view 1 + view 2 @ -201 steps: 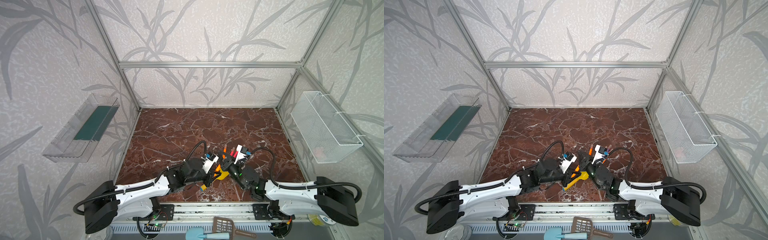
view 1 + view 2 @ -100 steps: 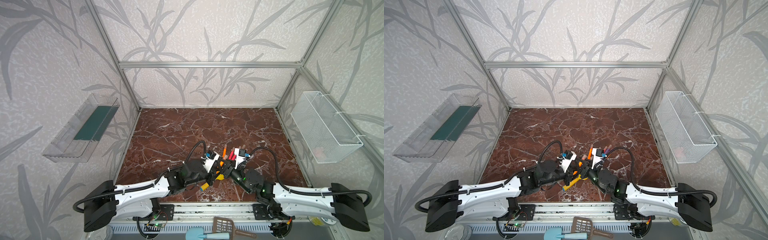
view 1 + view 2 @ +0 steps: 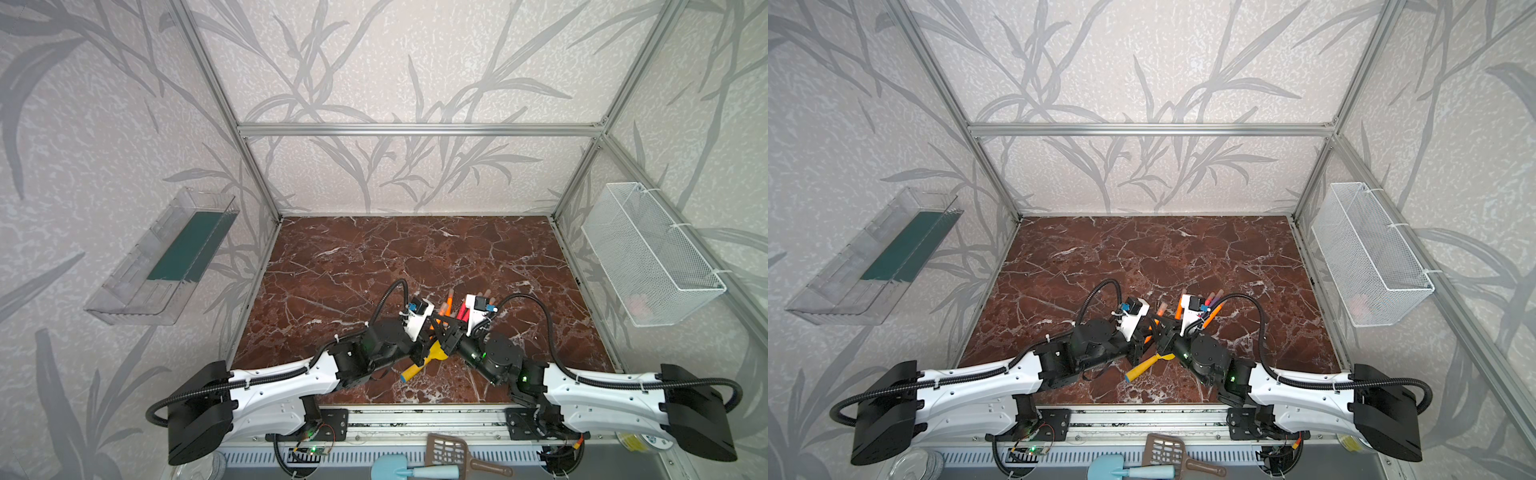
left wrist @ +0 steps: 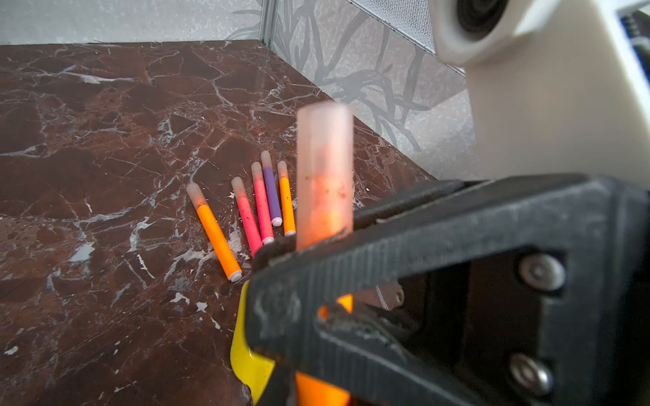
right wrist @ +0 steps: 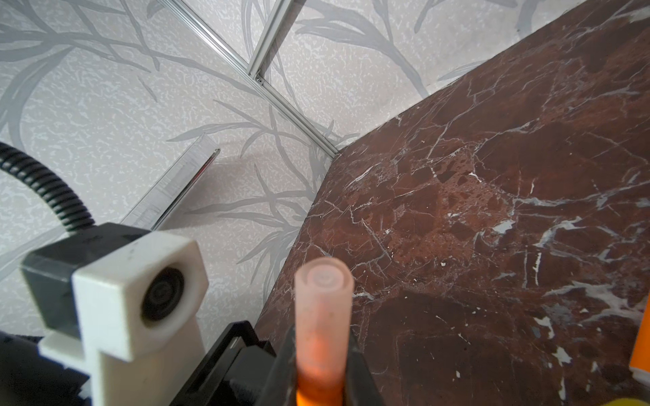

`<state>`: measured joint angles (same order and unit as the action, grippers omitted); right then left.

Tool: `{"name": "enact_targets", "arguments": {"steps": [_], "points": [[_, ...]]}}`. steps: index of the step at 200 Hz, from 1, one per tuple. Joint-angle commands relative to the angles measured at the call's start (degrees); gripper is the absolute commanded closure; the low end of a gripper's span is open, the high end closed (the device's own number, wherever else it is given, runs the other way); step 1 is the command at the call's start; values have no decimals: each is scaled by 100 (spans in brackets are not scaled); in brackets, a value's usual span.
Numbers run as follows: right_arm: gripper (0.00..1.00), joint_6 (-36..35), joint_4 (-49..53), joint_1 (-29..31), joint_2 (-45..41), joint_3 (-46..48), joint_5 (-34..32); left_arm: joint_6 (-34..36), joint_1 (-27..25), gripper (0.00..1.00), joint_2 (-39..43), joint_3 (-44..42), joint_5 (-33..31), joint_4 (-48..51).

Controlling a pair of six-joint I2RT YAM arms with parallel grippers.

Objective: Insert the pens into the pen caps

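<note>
Arm pose: both arms reach low from the front rail and converge over the front centre of the counter. The left gripper and the right gripper meet on one orange pen, which is held raised above the counter with its pen cap seated on the tip.

The right fingers are clenched on this pen at the cap's lower end. The left fingers are closed, and the left wrist view shows the orange barrel passing between them.

A yellow toy shovel lies on the counter directly below the grippers. Just beyond lie five further pens, all capped and side by side: two orange, two red-pink, one purple.

Containers: a wire basket on the right wall holds a pinkish item, too blurred to identify. A clear tray on the left wall holds a dark green sheet.
</note>
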<state>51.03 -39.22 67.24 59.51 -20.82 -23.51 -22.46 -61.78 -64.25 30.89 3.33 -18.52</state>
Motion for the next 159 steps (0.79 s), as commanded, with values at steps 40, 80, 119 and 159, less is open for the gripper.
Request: {"name": "enact_targets", "arguments": {"steps": [40,80,119,159], "points": [[100,209,1553,-508,381,-182,-48,-165,-29,33,251,-290,-90,-818],[100,252,2044,-1117,732,-383,-98,-383,1,16,549,-404,-1007,138],[100,88,2438,-1625,1550,-1042,331,-717,227,12,961,-391,-2127,1268],[100,-48,2520,-2356,2578,-1756,1032,-895,578,11,1333,-561,-2228,1607]]}}
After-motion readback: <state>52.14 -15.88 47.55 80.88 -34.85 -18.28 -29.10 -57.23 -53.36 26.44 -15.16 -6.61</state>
